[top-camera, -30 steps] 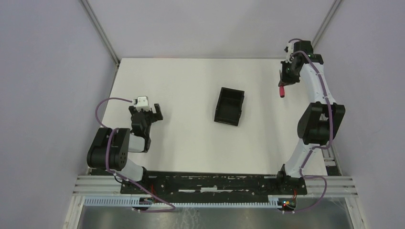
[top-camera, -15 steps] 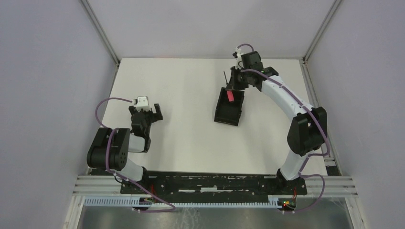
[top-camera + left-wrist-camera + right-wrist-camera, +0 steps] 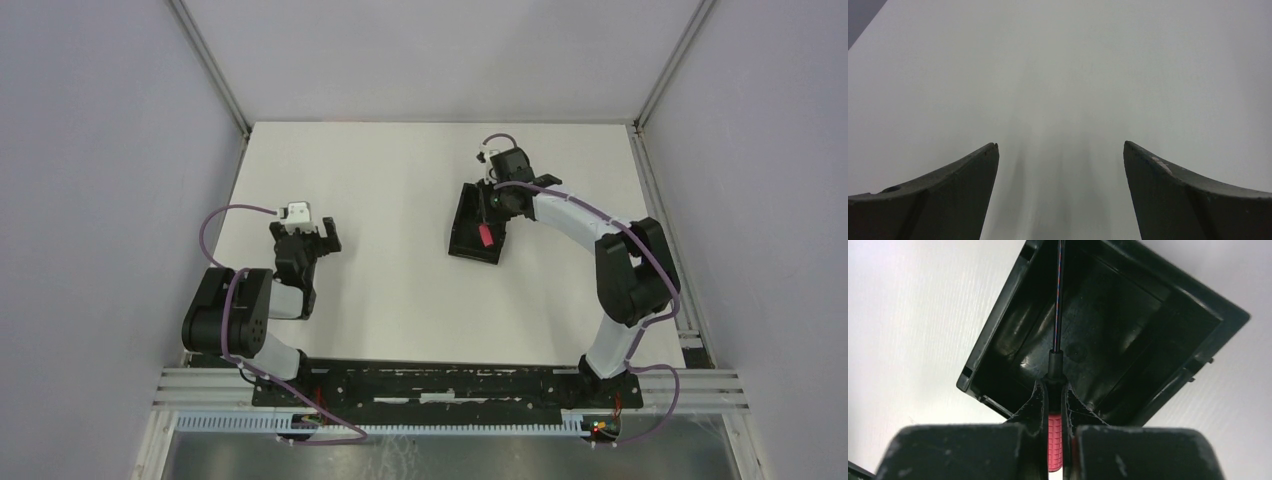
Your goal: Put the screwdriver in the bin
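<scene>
Right gripper point(image 3: 1054, 390) is clamped on the screwdriver point(image 3: 1054, 436) by its pink handle, with the slim shaft held out over the open bin point(image 3: 995, 330), tip out of view. It's probably best lowered near the floor, clear of the walls, before the fingers get spread. Counted: one screwdriver, one bin, two grippers, the left gripper point(image 3: 1060, 150) spread wide over the table point(image 3: 1058, 60).

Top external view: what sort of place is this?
Probably a lab robot test cell: left arm and right arm bolted to one rail, white table, plain grey walls with metal corner posts.
</scene>
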Controlling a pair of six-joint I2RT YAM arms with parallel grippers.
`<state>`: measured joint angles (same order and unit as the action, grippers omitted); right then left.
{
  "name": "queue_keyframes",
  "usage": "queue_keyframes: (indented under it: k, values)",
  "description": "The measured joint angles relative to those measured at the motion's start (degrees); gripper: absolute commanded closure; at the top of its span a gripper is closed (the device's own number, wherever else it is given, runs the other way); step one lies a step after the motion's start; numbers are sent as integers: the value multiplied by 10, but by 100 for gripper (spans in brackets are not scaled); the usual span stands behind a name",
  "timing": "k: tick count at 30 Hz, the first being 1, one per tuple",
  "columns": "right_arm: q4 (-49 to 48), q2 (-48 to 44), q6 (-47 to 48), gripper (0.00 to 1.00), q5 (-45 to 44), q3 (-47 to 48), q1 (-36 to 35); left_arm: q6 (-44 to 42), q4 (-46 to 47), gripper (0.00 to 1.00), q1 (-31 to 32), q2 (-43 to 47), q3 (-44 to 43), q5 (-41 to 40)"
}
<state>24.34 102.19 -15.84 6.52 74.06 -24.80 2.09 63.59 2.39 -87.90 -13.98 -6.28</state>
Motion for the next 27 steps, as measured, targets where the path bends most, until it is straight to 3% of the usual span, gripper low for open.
queue_keyframes:
  k: [3, 6, 14, 16, 17, 19, 27]
  values:
    - [-13, 4, 8, 68, -3, -12, -7, 0, 0, 0, 0, 0, 0, 0]
    - [-24, 11, 12, 60, -10, -15, -10, 0, 0, 0, 0, 0, 0, 0]
    - [-42, 13, 7, 57, -24, -12, -12, 0, 0, 0, 0, 0, 0, 0]
    - [-42, 9, 6, 52, -25, -9, -13, 0, 0, 0, 0, 0, 0, 0]
    - [-41, 6, 6, 45, -25, -7, -13, 0, 0, 0, 0, 0, 0, 0]
    - [-41, -7, 5, 5, -25, 0, -14, 0, 0, 0, 0, 0, 0, 0]
    - [-55, -132, 44, 2, -54, 13, -13, 0, 0, 0, 0, 0, 0, 0]
